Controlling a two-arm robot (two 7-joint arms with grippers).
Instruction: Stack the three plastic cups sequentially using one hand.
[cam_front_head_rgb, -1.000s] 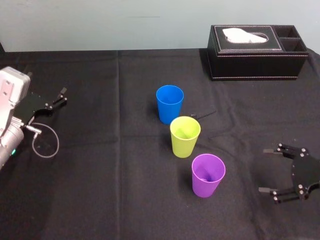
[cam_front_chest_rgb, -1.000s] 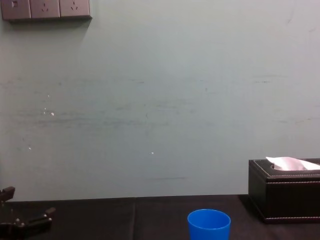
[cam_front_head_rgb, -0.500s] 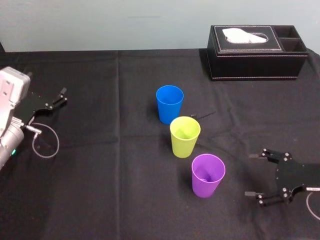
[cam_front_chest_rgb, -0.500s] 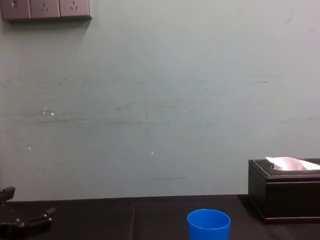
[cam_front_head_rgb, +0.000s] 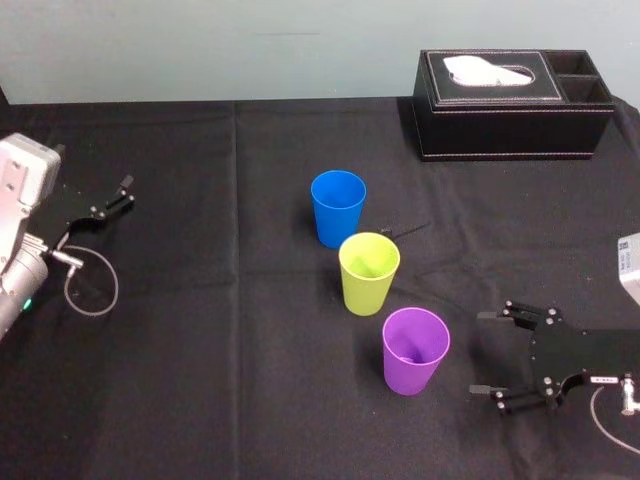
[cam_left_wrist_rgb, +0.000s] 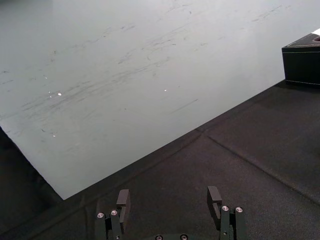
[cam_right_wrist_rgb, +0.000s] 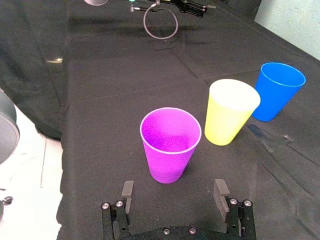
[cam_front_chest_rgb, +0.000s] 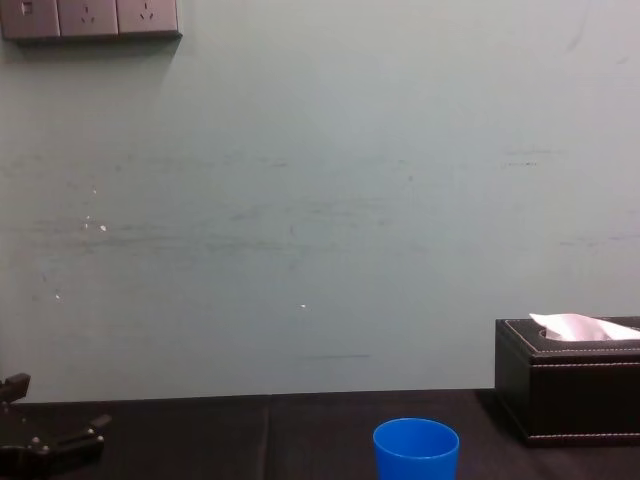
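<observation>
Three plastic cups stand upright and mouth-up in a slanting row on the black-draped table (cam_front_head_rgb: 200, 400), none yet nested in another. The blue cup (cam_front_head_rgb: 338, 205) is farthest from you, the yellow-green cup (cam_front_head_rgb: 369, 272) is in the middle, and the purple cup (cam_front_head_rgb: 415, 350) is nearest, each a step further to your right. The purple cup stands clear of the yellow-green one. The yellow-green and blue cups are so close that you cannot tell from these angles whether they touch.

Your right gripper (cam_front_head_rgb: 484, 353) hovers low over the cloth just to the right of the purple cup, with its long flat jaws spread wide and pointing at it. It holds nothing. In the right wrist view the purple cup sits straight ahead of the gap between the two fingers, near them but not between them.

Your left gripper (cam_front_head_rgb: 124, 192) is parked well apart at the far left of the table. Its jaws are also apart and empty, and a loop of grey cable (cam_front_head_rgb: 90, 290) curls beside its arm.

A thin black strip (cam_front_head_rgb: 405, 230) lies on the cloth just right of the blue cup. At the back right corner sits the black leather tissue box (cam_front_head_rgb: 515, 130), with a white tissue (cam_front_head_rgb: 490, 72) showing through its top slot and two open compartments at its right end. In the chest view the blue cup's rim rises at the bottom edge, below a pale wall with a row of sockets (cam_front_chest_rgb: 90, 18) at upper left.
</observation>
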